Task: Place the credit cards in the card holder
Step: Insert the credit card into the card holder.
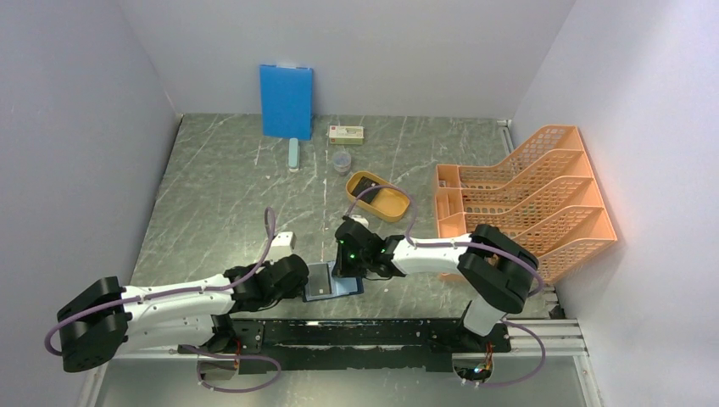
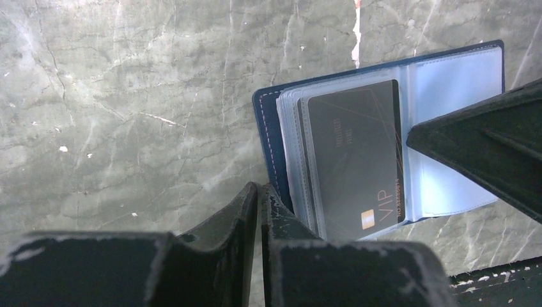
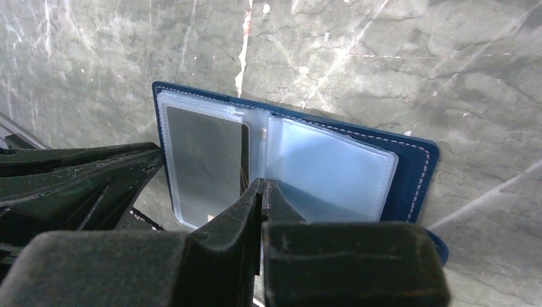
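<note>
Arm bases sit at the near edge of the counter (image 1: 220, 186), and both arms reach inward to meet over one spot just ahead of them.

1. Surroundings. An orange file rack (image 1: 526, 195) stands at the right wall. A blue board (image 1: 286, 100) leans against the back wall. A yellow-orange oval tray (image 1: 379, 202) lies mid-counter with a dark flat item in it; whether that is another card cannot be told.

2. Card holder (image 1: 332, 284). It lies open and flat on the counter between the two claws, pale blue interior up, clear sleeves fanned out.

3. Left claw (image 2: 259, 188). Fingers are pressed together. The tip sits at the holder's outer cover edge. Whether it pinches the cover or only pins it cannot be told.

4. Right claw (image 3: 262, 182). Fingers are closed on nothing. The tip meets the spine-side edge of the card.

5. Credit card (image 2: 355, 160). Dark, marked VIP, it lies on the page nearer the left claw, within the outline of a clear sleeve. The right wrist view shows plastic over most of its face.

Step in hand, as judged: seating this card in its sleeve by nudging the exposed edge.

Next move: confirm the card is fully home, lift the right claw clear without dragging the sleeve, and keep the holder braced. Any further card must be fetched separately
</note>
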### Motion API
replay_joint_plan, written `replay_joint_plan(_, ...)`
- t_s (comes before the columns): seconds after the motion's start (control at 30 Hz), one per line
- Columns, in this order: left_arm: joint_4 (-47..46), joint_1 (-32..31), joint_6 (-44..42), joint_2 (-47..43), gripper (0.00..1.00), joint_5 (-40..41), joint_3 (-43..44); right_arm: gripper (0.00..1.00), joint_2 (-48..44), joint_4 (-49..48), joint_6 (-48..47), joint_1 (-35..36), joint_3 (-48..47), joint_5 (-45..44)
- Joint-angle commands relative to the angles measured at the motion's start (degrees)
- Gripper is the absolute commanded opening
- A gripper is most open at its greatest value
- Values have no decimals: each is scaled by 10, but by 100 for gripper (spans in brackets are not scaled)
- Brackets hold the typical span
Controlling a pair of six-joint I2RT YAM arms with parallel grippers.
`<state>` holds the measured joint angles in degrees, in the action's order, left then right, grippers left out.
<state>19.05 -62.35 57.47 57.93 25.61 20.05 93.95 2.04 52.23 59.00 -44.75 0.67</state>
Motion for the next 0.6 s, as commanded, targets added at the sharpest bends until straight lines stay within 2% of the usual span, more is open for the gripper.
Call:
replay_joint_plan(0.0,-13,1,-4,9,13,-17,-10,4,12,9,-8,11,-17,-1)
replay_joint_plan(0.2,-7,1,-6,12,13,-14,-6,4,-3,28,-9,16,-18,-34)
replay_joint_plan(0.57,-12,1,-10,12,12,-17,-7,3,25,39,-19,18,-34,-22)
